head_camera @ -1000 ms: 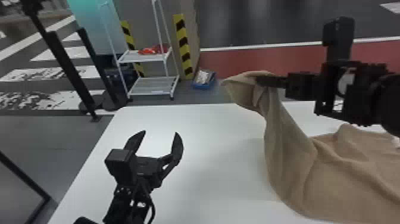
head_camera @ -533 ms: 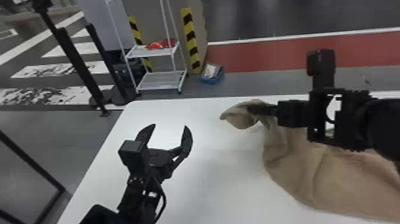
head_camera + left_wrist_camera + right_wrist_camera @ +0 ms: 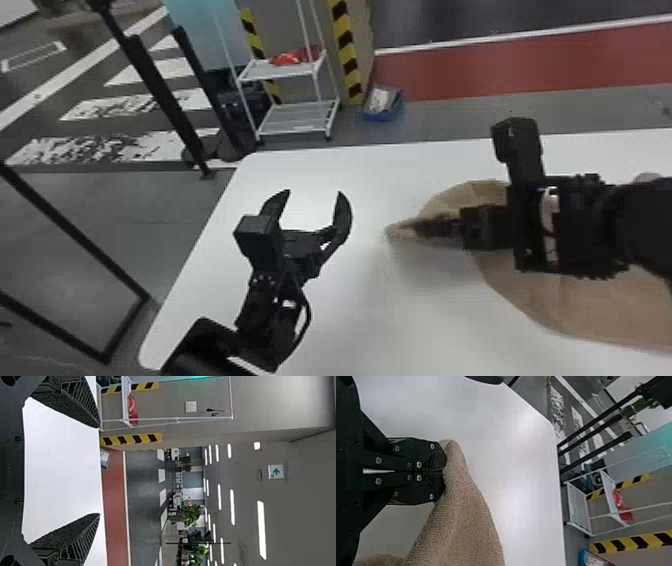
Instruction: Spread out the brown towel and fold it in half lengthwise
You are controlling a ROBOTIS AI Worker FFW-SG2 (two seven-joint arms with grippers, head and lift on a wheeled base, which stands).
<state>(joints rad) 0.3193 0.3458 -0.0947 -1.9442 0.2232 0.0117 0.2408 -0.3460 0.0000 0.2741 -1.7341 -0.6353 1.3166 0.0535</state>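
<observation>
Table (image 3: 390, 325) sits white under brown towel (image 3: 575, 310) — rack (image 3: 300, 117) (also white) beyond.

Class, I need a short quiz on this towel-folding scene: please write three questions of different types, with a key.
1. True or false: the left gripper has its fingertips pressed together.
2. Multiple choice: what is the right gripper pinching?
A) a red bag
B) the brown towel
C) a yellow cup
3. Fill in the blank: the table has a ____ top.

Key: 1 false; 2 B; 3 white.
</observation>
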